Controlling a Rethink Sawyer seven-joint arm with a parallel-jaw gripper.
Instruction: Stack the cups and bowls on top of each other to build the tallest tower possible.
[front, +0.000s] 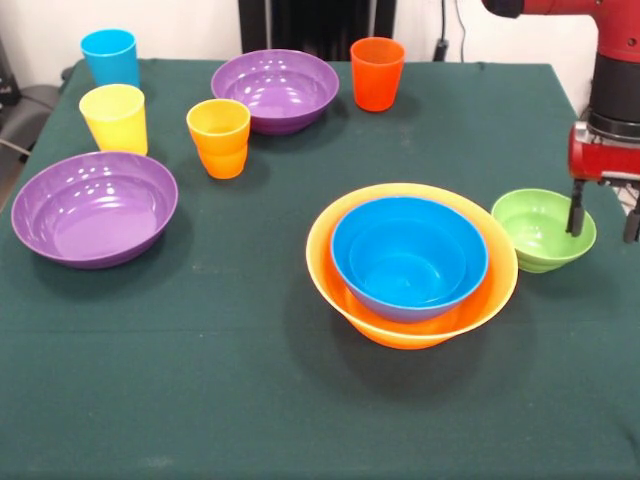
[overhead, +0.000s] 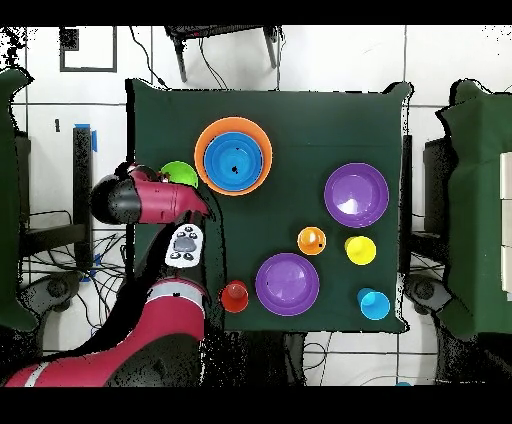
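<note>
because the gripper (front: 603, 222) straddles the right rim of the green bowl (front: 540, 230), fingers apart with one inside, just beside the orange bowl (front: 412, 325) holding the blue bowl (front: 408, 258), a shallow rim pinch could tip it.

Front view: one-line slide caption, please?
End effector at the small green bowl; deep blue bowl nested in the large orange bowl.

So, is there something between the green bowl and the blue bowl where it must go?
The orange bowl's rim. The green bowl, with the tool at its rim, sits beside the orange bowl holding the blue bowl, which looks empty.
</note>
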